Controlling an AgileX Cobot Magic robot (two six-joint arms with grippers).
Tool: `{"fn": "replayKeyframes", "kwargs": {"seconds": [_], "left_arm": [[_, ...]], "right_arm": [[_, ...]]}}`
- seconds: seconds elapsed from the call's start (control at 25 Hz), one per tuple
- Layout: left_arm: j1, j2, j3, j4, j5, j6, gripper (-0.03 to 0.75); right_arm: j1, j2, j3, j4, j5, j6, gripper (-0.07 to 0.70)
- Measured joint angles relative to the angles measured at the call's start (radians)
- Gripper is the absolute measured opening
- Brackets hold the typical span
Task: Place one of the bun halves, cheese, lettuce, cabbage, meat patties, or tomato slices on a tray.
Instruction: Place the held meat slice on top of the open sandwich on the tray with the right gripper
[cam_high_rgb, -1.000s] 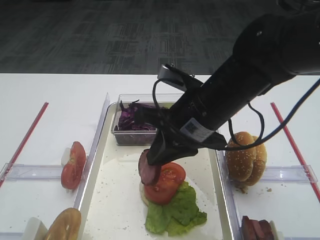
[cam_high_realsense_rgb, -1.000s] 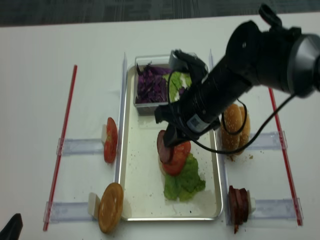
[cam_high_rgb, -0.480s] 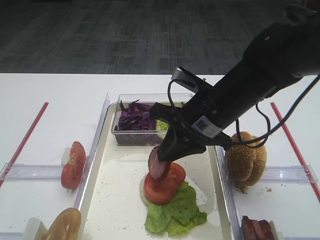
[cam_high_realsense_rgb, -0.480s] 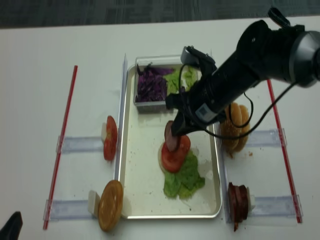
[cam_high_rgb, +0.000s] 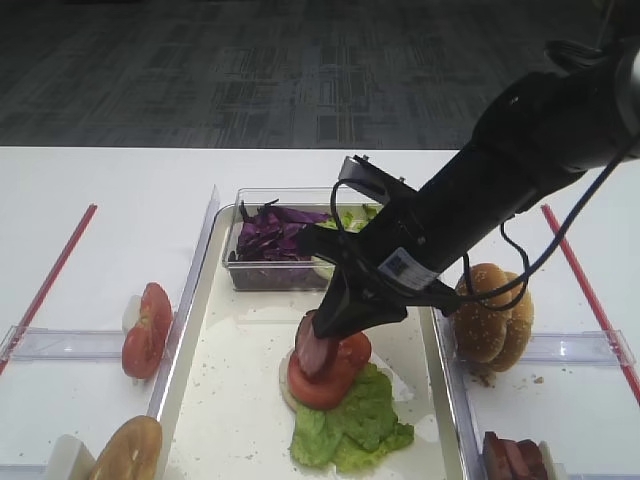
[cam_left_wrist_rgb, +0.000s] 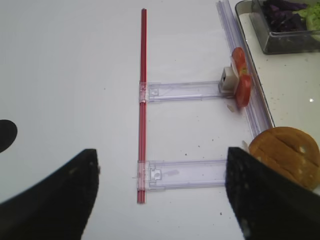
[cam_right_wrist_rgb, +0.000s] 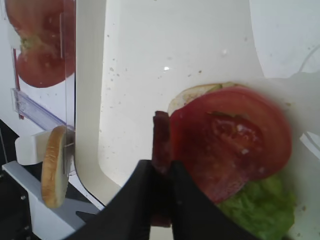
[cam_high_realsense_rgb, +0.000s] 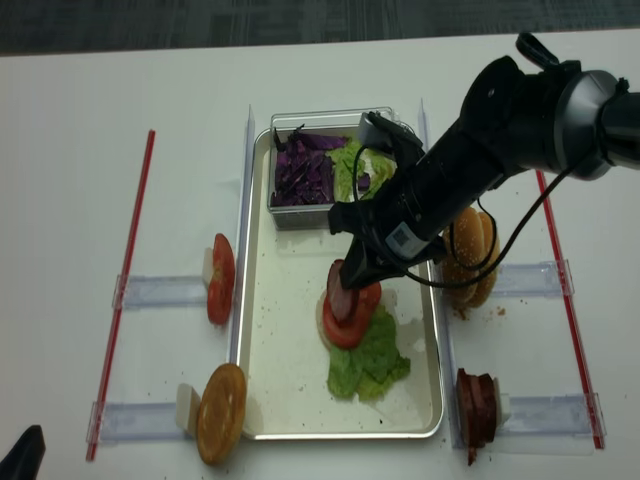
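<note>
My right gripper (cam_high_rgb: 330, 330) is clamped tight on a meat patty (cam_high_rgb: 312, 348), holding it on edge against the tomato slice (cam_high_rgb: 330, 372) stacked near the middle of the tray (cam_high_rgb: 235, 400). That slice sits on a pale bun half (cam_right_wrist_rgb: 192, 95), with lettuce (cam_high_rgb: 350, 425) spread beneath toward the tray's near edge. At the far end of the tray a clear box (cam_high_rgb: 250, 275) holds cabbage (cam_high_rgb: 270, 232) and more green leaves. My left gripper (cam_left_wrist_rgb: 160, 195) hangs over the table's left side with its fingers (cam_left_wrist_rgb: 60, 195) spread wide, holding nothing. More tomato slices (cam_high_rgb: 145, 330) stand in a rack left of the tray, bun halves (cam_high_rgb: 490, 315) right of it, and spare patties (cam_high_realsense_rgb: 477, 405) at the near right.
</note>
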Motion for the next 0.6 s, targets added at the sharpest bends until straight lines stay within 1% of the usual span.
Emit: {"fn": "replayKeyframes", "kwargs": {"seconds": [0.28,0.48,0.56,0.6], "left_arm": [[0.0,0.0,0.0,0.0,0.0,0.0,0.49],[0.0,0.0,0.0,0.0,0.0,0.0,0.49],[0.0,0.0,0.0,0.0,0.0,0.0,0.49],[0.0,0.0,0.0,0.0,0.0,0.0,0.49]], "right_arm": [[0.0,0.018,-0.002,0.002,0.012,0.002,0.115],[0.0,0.018,-0.002,-0.023,0.018,0.014,0.116],[0.0,0.018,-0.002,-0.033,0.02,0.016,0.134],[0.0,0.018,-0.002,-0.037,0.024,0.016,0.155]]}}
